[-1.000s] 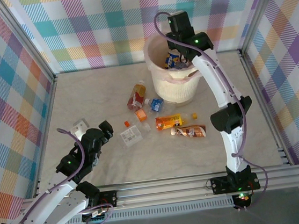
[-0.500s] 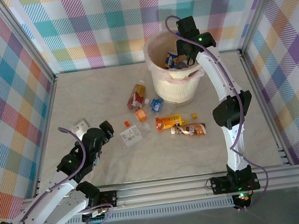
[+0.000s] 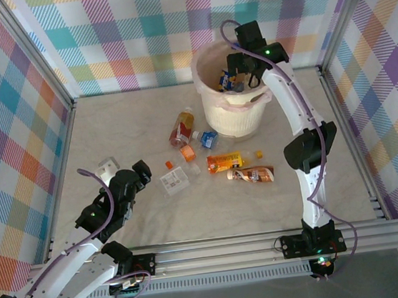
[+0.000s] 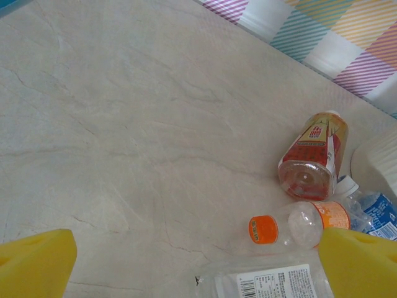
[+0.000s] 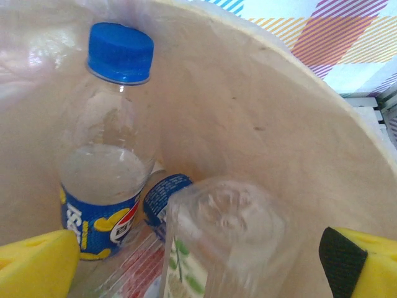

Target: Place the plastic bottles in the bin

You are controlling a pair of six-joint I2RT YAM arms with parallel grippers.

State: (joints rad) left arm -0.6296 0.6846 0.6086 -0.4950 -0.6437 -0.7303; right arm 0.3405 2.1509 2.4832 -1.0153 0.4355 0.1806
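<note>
Bottle let go over the bin, more waiting on the tabletop

The left claw (image 3: 139,173) gapes empty above the pale marbled tabletop (image 3: 125,129), with small clear plastic bottles (image 4: 291,225) just ahead and to its right. The right claw (image 3: 243,78), fingers apart, hangs inside the large cream round plastic bin (image 3: 216,111) with a green-labelled clear bottle (image 5: 223,236) loose between them. It should lift straight up, clear of the pinkish bag liner (image 3: 236,106).

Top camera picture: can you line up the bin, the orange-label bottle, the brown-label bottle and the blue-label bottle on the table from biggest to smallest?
1. bin, by far.
2. orange-label bottle and brown-label bottle: too alike to rank.
3. blue-label bottle, the smallest.
</note>
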